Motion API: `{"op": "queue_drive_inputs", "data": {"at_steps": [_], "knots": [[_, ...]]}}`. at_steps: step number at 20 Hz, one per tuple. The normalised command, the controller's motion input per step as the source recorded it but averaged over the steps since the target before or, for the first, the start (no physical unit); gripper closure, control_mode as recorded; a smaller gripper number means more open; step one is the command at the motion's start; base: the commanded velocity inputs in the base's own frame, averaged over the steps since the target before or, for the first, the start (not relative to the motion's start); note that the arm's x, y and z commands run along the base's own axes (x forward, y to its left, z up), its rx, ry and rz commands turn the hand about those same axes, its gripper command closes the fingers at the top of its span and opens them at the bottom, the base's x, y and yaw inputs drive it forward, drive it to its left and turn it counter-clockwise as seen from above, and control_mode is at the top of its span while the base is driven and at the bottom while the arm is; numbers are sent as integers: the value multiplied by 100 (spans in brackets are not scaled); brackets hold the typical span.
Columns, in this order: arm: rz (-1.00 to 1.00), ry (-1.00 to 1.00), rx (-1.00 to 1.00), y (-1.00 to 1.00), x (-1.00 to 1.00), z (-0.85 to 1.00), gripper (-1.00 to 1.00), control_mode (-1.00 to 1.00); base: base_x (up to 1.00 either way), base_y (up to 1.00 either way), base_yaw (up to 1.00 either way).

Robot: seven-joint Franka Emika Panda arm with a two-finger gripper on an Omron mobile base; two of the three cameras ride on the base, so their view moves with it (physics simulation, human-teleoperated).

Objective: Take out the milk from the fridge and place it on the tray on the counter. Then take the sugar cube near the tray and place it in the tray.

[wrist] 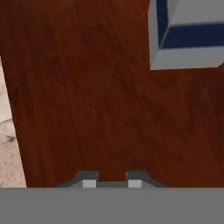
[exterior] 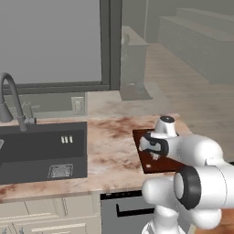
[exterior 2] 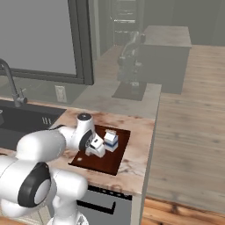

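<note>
The milk (exterior 2: 110, 139), a small white carton with a blue band, stands upright on the dark reddish-brown tray (exterior 2: 105, 165) on the marbled counter (exterior: 109, 151). In the hand view the milk (wrist: 188, 39) sits at the top right, over the tray's wood (wrist: 87, 87). My gripper (exterior 2: 93, 150) hangs low over the tray just left of the carton, pointing down. Its tips (wrist: 112, 183) stand a narrow gap apart, with only the tray's wood showing between them. The gripper (exterior: 153, 156) is partly masked by my own arm. The fridge is out of view.
A black sink basin (exterior: 41, 153) with a curved faucet (exterior: 11, 98) lies left of the tray. The counter ends just right of the tray (exterior 2: 151, 132), with wooden floor beyond. A grey dishwasher front (exterior: 123, 210) sits below the counter edge.
</note>
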Motion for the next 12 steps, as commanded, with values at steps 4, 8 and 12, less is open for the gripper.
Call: {"op": "queue_drive_inputs", "data": {"at_steps": [4, 8, 12], "knots": [[0, -1, 0, 0, 0, -33, 100, -100, 0, 0, 0], [0, 0, 0, 6, 0, -33, -100, -100, 0, 0, 0], [-2, -6, 0, 5, -4, -4, -100, -100, 0, 0, 0]]}}
